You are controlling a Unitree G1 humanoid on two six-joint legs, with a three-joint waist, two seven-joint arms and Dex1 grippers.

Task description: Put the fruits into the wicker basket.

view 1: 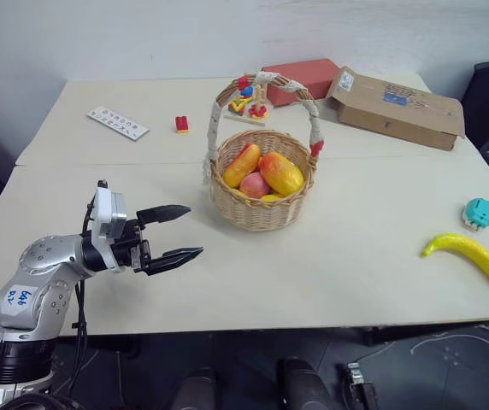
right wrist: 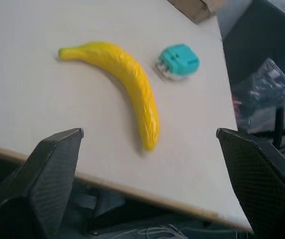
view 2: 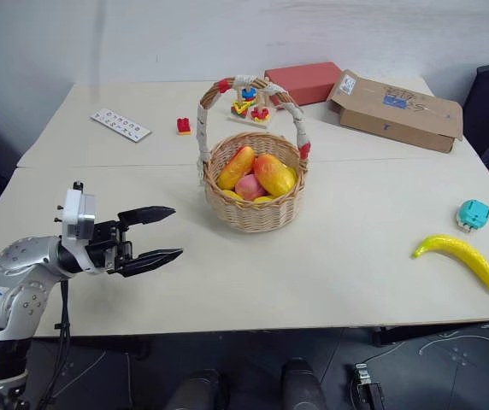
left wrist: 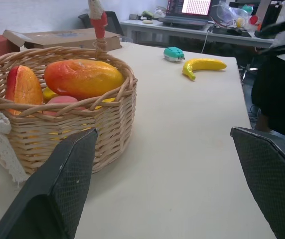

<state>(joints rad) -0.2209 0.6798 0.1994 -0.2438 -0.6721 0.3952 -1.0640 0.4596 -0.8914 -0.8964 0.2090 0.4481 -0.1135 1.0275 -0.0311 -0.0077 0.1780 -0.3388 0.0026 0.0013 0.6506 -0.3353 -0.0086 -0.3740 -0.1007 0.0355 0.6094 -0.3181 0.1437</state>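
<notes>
The wicker basket stands mid-table with its white-wrapped handle upright. In it lie an orange-yellow mango, a second orange-red fruit and a pink peach, with yellow pieces under them. A long yellow banana lies alone at the table's right front; the right wrist view shows the banana too. My left gripper hovers left of the basket, open and empty, pointing at it. My right gripper is open and empty, hanging off the table's front edge with the banana ahead of its fingers.
A teal plug sits just behind the banana. At the back stand a cardboard box, a red box and a wooden stacking toy. A small red block and a white card lie back left.
</notes>
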